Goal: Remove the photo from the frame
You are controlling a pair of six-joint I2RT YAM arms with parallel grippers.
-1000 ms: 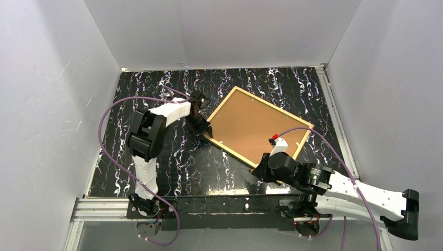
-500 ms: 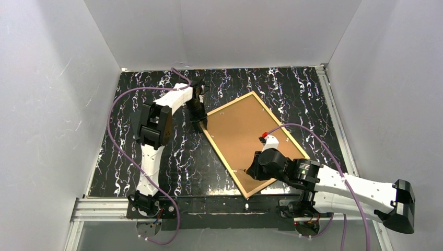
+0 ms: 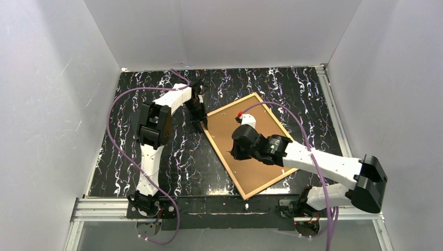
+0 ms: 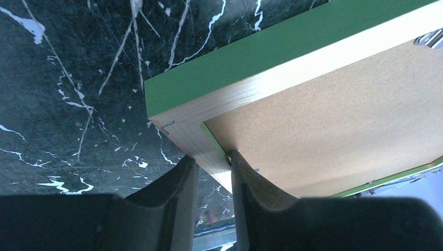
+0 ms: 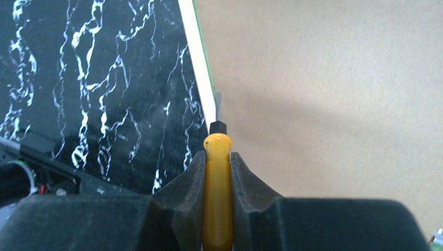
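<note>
Left fingers (image 4: 172, 196) pinch wooden frame (image 4: 235, 52) corner; right fingers (image 5: 180, 193) clamp yellow screwdriver (image 5: 217, 183), blade at grainy backing board (image 5: 324, 78) edge.

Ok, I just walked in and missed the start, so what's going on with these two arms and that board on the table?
The frame lies face down on the table, its brown backing board up. The left gripper is clamped on one corner of the frame. The right gripper holds a yellow-handled screwdriver, its tip at the inner edge where the backing board meets the frame. The backing is in place, and the photo is not visible.
</note>
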